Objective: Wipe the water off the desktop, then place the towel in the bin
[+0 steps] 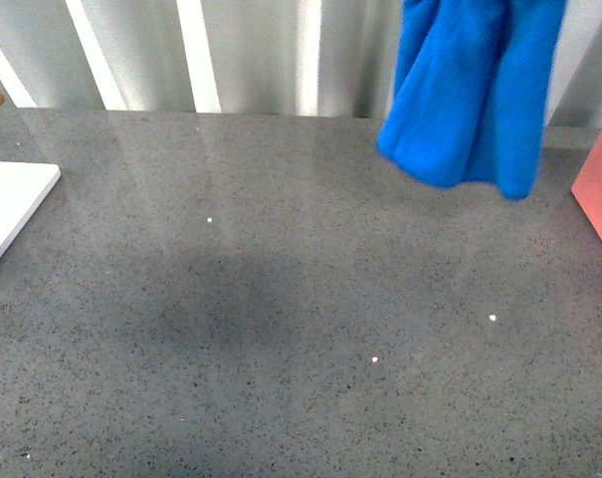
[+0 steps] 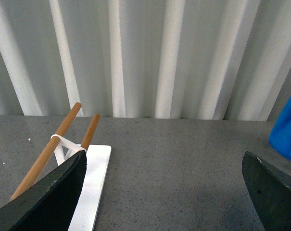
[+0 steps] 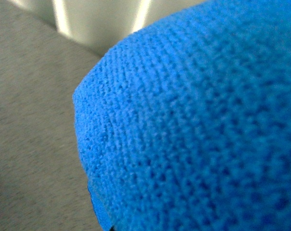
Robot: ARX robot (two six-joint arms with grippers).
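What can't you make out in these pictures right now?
1. Right gripper: the front view's top edge cuts off the towel where it is held, and the towel fills the right wrist view.
2. Pink thing: cut off by the front view's right edge, so it is unidentifiable.
3. Water on the desktop: the front view shows only white specks, too small to judge.

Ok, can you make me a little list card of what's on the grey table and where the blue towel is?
desktop: grey, speckled, no puddle visible
towel: blue, bunched, hanging in the air above its far right
left pincer: open, empty
right pincer: not in view
white board: at the left edge
pink object: at the right edge
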